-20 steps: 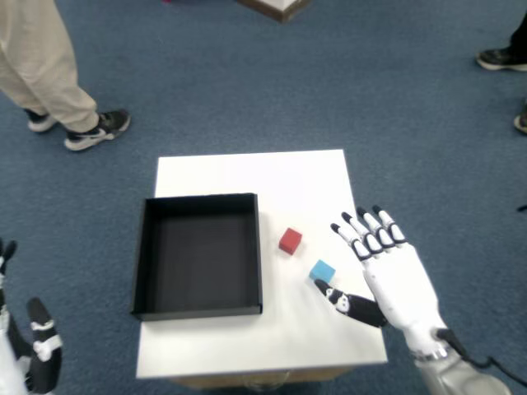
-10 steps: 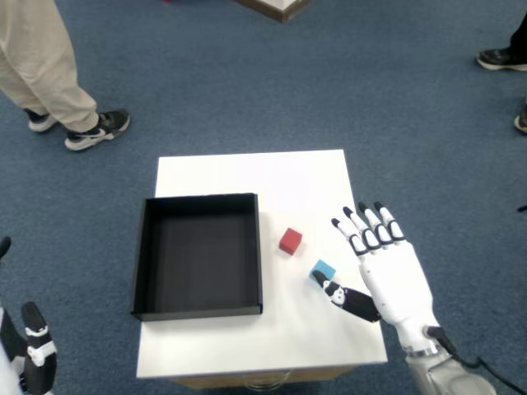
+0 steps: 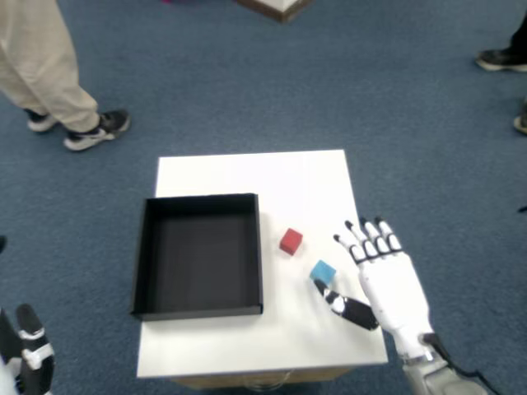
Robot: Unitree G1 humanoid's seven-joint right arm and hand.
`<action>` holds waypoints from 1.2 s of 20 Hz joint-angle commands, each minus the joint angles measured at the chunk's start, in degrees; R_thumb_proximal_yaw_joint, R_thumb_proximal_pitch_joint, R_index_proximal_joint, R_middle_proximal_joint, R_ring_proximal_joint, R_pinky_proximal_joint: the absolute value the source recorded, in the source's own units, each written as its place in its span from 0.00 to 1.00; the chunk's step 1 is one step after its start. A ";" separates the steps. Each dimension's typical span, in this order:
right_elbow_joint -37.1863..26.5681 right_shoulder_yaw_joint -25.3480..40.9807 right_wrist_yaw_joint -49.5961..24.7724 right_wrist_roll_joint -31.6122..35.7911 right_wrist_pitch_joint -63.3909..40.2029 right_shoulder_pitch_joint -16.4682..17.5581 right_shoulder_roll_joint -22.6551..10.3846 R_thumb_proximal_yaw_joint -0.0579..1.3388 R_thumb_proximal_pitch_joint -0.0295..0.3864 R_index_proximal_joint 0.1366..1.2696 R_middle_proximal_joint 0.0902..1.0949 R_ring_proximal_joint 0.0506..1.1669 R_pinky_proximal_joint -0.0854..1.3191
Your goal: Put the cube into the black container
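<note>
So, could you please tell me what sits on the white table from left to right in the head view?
Black container → red cube → blue cube → right hand, open, at the table's right edge.

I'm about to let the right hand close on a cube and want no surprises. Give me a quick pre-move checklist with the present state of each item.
1. Right hand open, holding nothing: ok.
2. Blue cube free on the white table, just ahead of the thumb tip: ok.
3. Thumb actually touching the blue cube: cannot tell.
4. Red cube apart from the blue one, so a grasp need not disturb it: ok.
5. Black container empty and open on top: ok.
6. Which cube is meant: cannot tell, since the task names no colour.
</note>
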 commanded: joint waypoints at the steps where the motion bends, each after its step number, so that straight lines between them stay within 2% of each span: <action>1: 1.96 -0.56 -4.67 0.90 -2.23 -2.59 -0.53 0.22 0.20 0.22 0.10 0.10 0.05; 5: 5.61 0.13 -7.35 0.58 -4.76 -3.31 0.87 0.22 0.19 0.24 0.10 0.11 0.05; 10: 6.60 1.09 -10.65 -0.46 -7.08 -5.39 1.47 0.23 0.19 0.25 0.10 0.10 0.05; 13: 7.81 1.48 -11.97 -0.94 -7.58 -5.55 1.53 0.24 0.18 0.25 0.11 0.11 0.05; 19: 10.72 1.98 -12.11 -1.39 -7.76 -7.48 3.96 0.24 0.18 0.26 0.11 0.10 0.05; 24: 12.69 1.59 -10.91 -0.98 -8.08 -8.92 3.91 0.25 0.18 0.27 0.11 0.10 0.05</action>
